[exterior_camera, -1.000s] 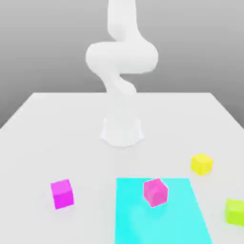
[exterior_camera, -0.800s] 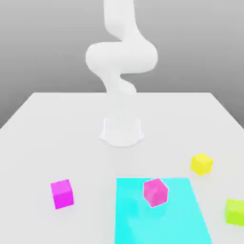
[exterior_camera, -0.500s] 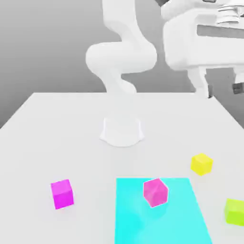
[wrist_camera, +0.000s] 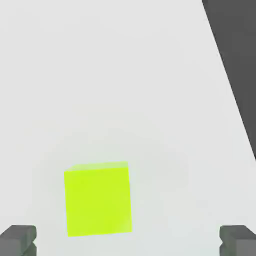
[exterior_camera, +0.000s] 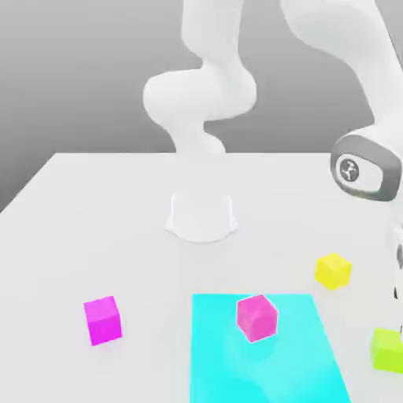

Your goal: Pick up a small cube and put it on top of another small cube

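Hanging over the exterior view's right side of the white table (exterior_camera: 94, 212), with the arm (exterior_camera: 346, 55) bent down from above and the wrist's grey-ringed joint (exterior_camera: 364, 167) showing above the yellow cube (exterior_camera: 333, 270). Gripper (wrist_camera: 127, 240) spread wide, its two dark fingertips (wrist_camera: 18, 239) standing far apart, nothing between them. Lime yellow-green cube (wrist_camera: 98, 199) lying flat on the table below the hand, nearer one fingertip than the other, apart from both, untouched. Same lime yellow-green cube sitting near the exterior view's right edge (exterior_camera: 388, 349), close to the front, just beside the cyan patch (exterior_camera: 224, 354) but off it, near the yellow cube and closer to the camera than it. Vivid magenta cube (exterior_camera: 103, 319) resting on bare table toward the exterior view's left, well apart from the lime one, with the cyan patch between them. Hot-pink cube (exterior_camera: 257, 317) standing on the cyan patch, turned corner-on, near its far edge. Round white arm base (exterior_camera: 201, 216) planted at mid-table behind the patch. Dark floor beyond the table's edge visible in the hand view.
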Motion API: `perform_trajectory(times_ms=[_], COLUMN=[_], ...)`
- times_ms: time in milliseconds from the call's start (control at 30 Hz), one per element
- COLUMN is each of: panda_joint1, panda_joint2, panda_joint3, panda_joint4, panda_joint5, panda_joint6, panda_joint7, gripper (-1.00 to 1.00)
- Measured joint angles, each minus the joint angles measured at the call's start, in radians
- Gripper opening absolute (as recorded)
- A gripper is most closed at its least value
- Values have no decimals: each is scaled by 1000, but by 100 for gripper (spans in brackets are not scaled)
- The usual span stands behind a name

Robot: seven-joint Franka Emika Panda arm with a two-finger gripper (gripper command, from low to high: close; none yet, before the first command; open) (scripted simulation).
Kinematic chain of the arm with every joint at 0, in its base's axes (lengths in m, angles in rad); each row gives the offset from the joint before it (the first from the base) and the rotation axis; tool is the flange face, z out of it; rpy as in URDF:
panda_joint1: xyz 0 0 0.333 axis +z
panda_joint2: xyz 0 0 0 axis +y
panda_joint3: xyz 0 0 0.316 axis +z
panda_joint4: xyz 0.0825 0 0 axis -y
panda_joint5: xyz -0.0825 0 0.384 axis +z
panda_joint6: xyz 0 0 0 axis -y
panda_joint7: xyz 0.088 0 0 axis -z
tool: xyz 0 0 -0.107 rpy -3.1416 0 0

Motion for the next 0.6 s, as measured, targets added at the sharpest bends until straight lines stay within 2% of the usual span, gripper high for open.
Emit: perform_trajectory(times_ms=[67,100,333,467,600], panda_joint1=[18,25,26,2,-64], panda_joint2=[72,102,107,-13,-121], panda_joint3=[-19,-28,-29,3,-86], panda_joint4=[15,22,23,-5,-70], panda_joint5=[-21,-29,-31,5,12], panda_joint6=[53,76,79,-14,-47], panda_joint7=[12,18,19,-8,52], gripper=[0,-100,-100,-100,-100])
